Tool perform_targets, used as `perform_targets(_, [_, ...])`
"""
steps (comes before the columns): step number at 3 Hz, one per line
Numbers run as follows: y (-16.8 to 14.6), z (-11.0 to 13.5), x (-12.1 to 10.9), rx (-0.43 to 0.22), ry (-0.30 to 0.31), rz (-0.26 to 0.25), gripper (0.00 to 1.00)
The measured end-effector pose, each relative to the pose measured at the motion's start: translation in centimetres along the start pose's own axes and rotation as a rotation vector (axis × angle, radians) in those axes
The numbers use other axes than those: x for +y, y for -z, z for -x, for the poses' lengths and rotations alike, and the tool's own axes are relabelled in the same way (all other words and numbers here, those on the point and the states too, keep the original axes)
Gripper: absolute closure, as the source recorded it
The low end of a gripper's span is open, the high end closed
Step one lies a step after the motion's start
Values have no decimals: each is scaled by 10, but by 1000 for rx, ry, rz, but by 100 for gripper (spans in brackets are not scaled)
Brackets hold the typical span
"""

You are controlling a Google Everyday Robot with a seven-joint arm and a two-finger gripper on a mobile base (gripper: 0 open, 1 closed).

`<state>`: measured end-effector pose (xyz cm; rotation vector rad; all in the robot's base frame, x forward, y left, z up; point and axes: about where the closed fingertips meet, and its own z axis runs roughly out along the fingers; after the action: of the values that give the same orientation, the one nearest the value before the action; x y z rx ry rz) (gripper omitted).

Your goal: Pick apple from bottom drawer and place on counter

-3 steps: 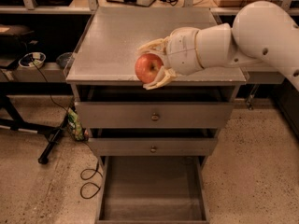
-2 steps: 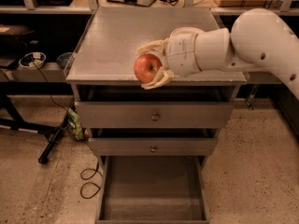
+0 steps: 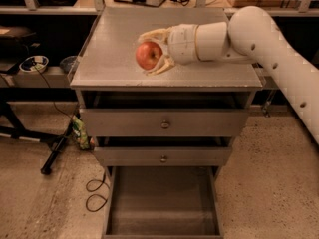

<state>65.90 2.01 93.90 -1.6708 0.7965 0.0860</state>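
— Over the counter, toward its front edge, is that your apple?

— Yes; your gripper clasps it across the middle, fingers spread just apple-wide, one over, one under. Reckon it firm, smooth, light, apt to roll or bruise, so lower it gently. Under the counter, the bottom drawer stands pulled out.

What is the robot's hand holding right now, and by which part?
The hand grips the apple by opposite sides, one finger on each, over the counter.
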Motion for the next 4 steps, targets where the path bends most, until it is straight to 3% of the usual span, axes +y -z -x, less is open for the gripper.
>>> perform_targets(1, [-22,-22,-23,-10,15,-16,100])
perform_targets(2, [-38,-43,-25,6,-4,6,100])
perform_targets(3, [-41,-44,-27,7,-5,7,84])
perform_targets(4, [-41,-44,-27,7,-5,7,53])
